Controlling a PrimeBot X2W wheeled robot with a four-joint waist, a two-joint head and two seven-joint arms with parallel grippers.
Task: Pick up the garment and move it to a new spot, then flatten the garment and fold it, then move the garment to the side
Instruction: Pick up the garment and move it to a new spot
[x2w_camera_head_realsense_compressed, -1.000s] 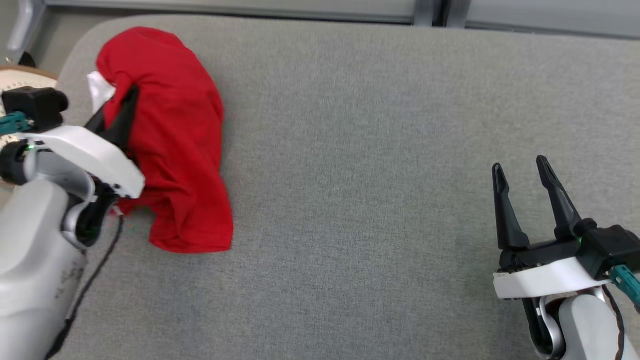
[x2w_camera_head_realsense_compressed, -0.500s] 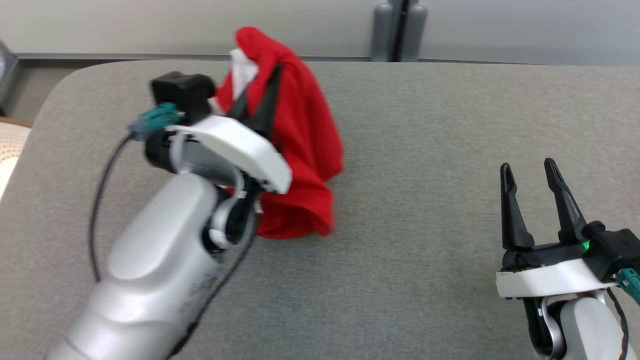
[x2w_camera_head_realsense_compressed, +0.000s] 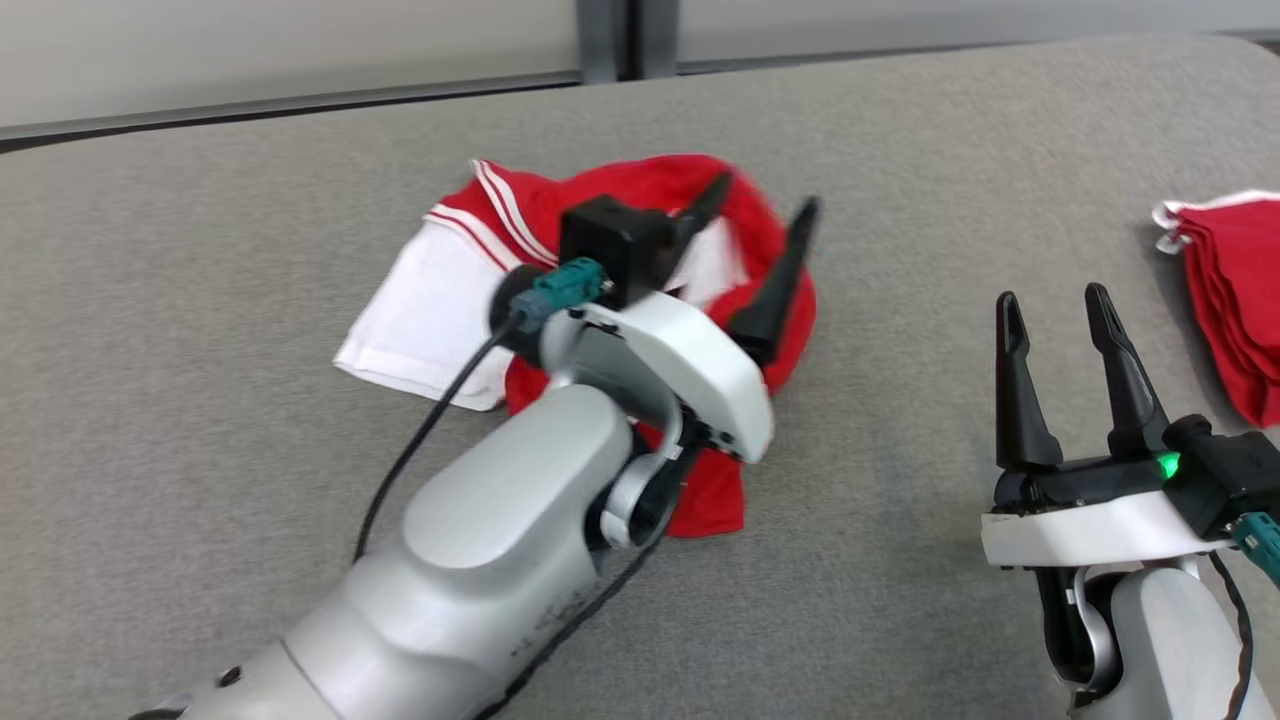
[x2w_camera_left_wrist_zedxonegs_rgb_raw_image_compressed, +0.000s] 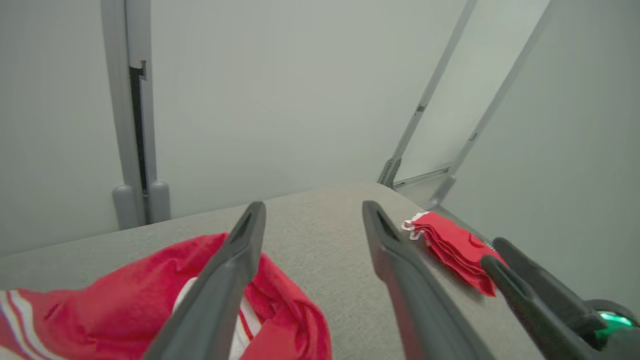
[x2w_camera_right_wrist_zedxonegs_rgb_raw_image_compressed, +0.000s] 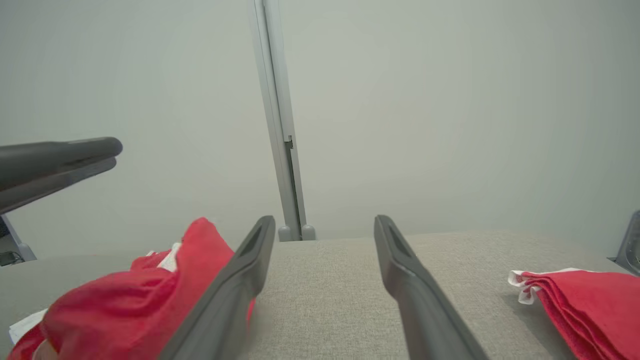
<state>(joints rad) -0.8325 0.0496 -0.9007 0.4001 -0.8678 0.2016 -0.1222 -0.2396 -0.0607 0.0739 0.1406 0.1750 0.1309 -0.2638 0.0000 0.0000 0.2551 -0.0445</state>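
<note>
The garment, red with a white panel and striped trim, lies crumpled on the grey padded surface near the middle. My left gripper hovers just over its right part, open and holding nothing. In the left wrist view the garment lies below the spread left gripper. My right gripper stands open at the lower right, apart from the cloth. The right wrist view has the garment to the left of the right gripper, and the left arm's fingers high at the left.
A folded stack of red cloth lies at the surface's right edge, also seen as the stack and the stack. A pale wall with a grey post runs behind the surface. The right gripper reaches into the left wrist view.
The head camera has turned. My left gripper carried the red garment off the left end toward the middle, then opened and let it drop onto the surface. The right gripper moved a little.
</note>
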